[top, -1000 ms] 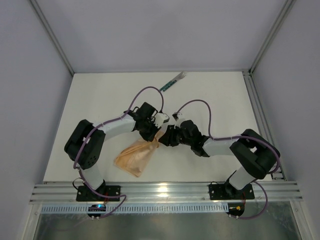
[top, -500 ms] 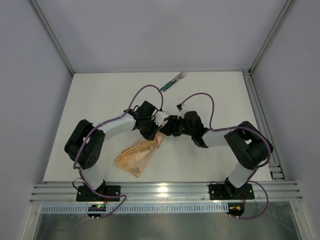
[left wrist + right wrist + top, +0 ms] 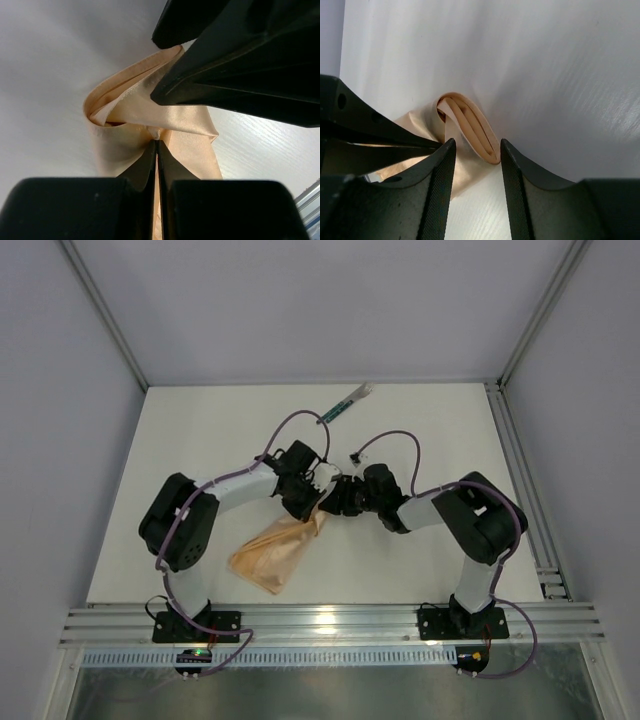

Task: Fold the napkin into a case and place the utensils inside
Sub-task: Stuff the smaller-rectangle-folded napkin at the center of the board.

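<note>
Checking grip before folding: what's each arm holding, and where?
Left gripper: jaws shut on the napkin at its bunched end. Right gripper: jaws open, nothing held.

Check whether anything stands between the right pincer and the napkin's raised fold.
Nothing visible does. The open right pincer faces the napkin directly at its raised fold; the left pincer, shut on it, sits off to one side.

The napkin (image 3: 275,552) lies on the bench (image 3: 440,440), front and left of centre. At its far right corner the left claw (image 3: 156,148) and right claw (image 3: 476,146) meet from opposite sides. The utensils (image 3: 345,403) lie well behind, near the rear edge.
</note>
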Motion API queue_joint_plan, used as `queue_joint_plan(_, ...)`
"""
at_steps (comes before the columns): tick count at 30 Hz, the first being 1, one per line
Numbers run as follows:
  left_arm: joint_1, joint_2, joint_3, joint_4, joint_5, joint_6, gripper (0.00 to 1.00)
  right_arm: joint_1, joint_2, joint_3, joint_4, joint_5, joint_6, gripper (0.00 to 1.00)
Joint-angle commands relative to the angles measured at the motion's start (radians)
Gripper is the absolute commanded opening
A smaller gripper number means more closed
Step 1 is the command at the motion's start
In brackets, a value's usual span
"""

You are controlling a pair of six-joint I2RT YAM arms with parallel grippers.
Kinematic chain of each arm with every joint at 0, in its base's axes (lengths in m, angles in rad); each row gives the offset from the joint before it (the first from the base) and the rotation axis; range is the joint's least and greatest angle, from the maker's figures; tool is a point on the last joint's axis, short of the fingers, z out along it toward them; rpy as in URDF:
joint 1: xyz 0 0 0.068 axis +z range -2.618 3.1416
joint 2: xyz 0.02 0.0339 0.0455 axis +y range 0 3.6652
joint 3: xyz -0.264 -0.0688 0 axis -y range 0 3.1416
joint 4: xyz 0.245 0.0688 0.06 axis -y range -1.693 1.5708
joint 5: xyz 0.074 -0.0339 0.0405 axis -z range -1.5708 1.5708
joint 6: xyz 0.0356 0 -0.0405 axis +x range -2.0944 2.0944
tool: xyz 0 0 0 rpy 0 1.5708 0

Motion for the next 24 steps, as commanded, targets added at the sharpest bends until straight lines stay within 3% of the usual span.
queue_joint_plan(1, -0.03, 0.026, 0.037, -0.02, 0.026, -0.006, 0.0, 0.014, 0.025, -0.001, 0.079, -0.028, 0.021, 0.45)
queue_joint_plan(14, -0.042, 0.085, 0.068, -0.002, 0.009, -0.059, 0.0, 0.012, 0.094, -0.066, 0.297, -0.065, 0.181, 0.27)
queue_joint_plan(24, -0.064, 0.102, 0.089, 0.009, 0.025, -0.054, 0.0, 0.012, 0.076, -0.078, 0.282, -0.044, 0.173, 0.27)
